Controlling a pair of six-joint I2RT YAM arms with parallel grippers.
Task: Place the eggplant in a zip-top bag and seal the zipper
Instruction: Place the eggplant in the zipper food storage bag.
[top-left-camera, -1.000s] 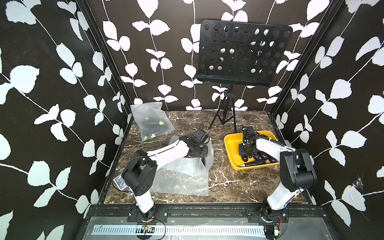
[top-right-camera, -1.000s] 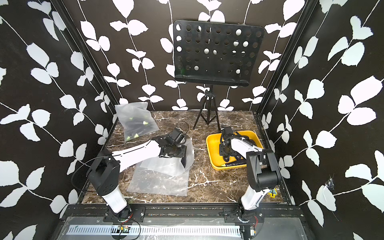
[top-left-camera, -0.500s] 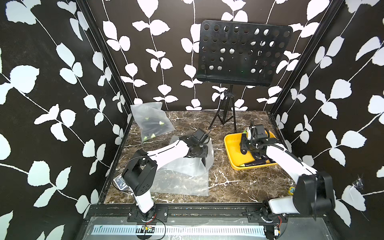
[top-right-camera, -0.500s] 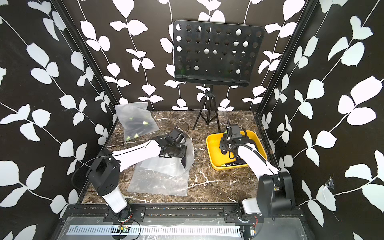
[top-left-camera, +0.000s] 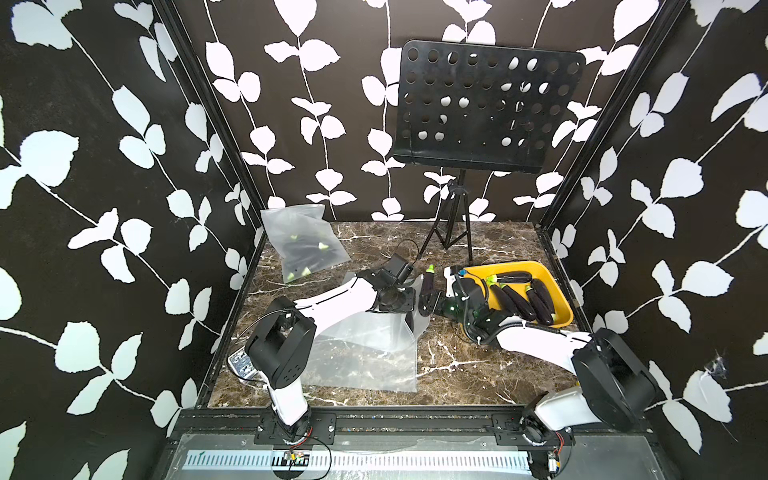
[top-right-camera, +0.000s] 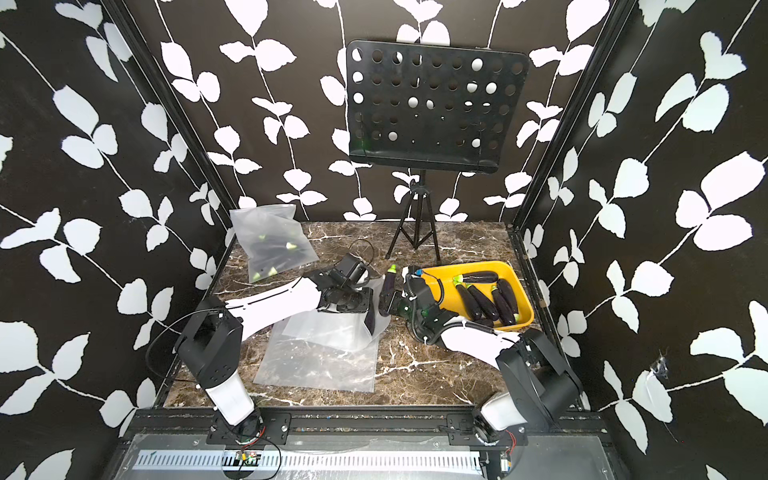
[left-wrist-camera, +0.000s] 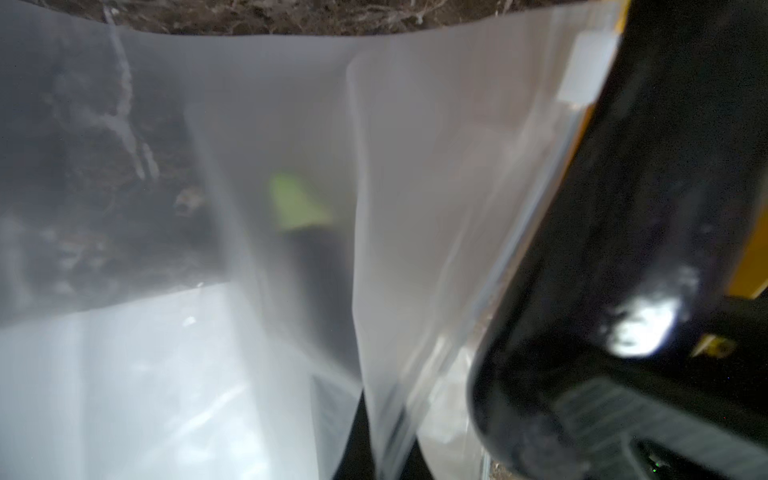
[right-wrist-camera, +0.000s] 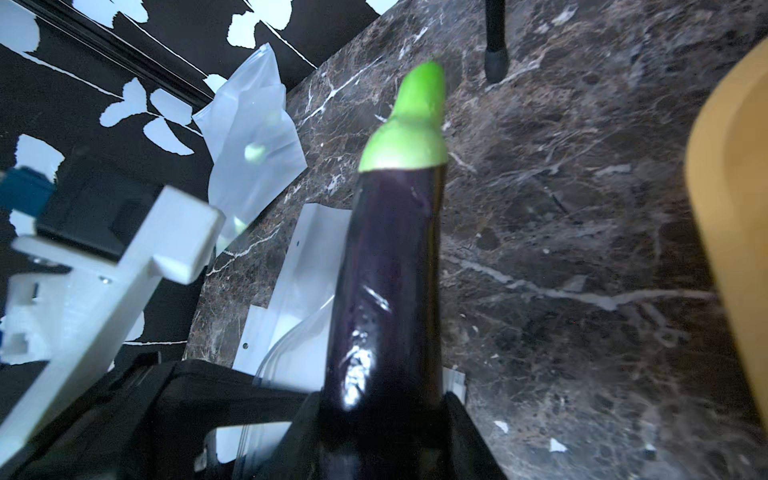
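A purple eggplant (top-left-camera: 427, 283) (top-right-camera: 388, 283) with a green cap stands upright in my right gripper (top-left-camera: 430, 301) (top-right-camera: 388, 306), which is shut on its lower end. The right wrist view shows the eggplant (right-wrist-camera: 390, 270) rising from between the jaws of the right gripper (right-wrist-camera: 380, 411). The clear zip-top bag (top-left-camera: 365, 353) (top-right-camera: 320, 357) lies at the table's middle. My left gripper (top-left-camera: 409, 318) (top-right-camera: 370, 323) is shut on the bag's raised right edge. The eggplant hangs just right of that edge. In the left wrist view the bag film (left-wrist-camera: 415, 208) fills the picture and the left gripper (left-wrist-camera: 374, 457) pinches it.
A yellow tray (top-left-camera: 507, 266) (top-right-camera: 469, 266) at the right holds several more eggplants. A sealed bag of eggplants (top-left-camera: 303, 245) leans at the back left corner. A black music stand (top-left-camera: 486, 112) rises at the back, its tripod legs (top-left-camera: 453, 232) on the table.
My right arm has swung left from the yellow tray, carrying the eggplant to the bag's lifted edge. The left arm has stayed put, holding the bag.
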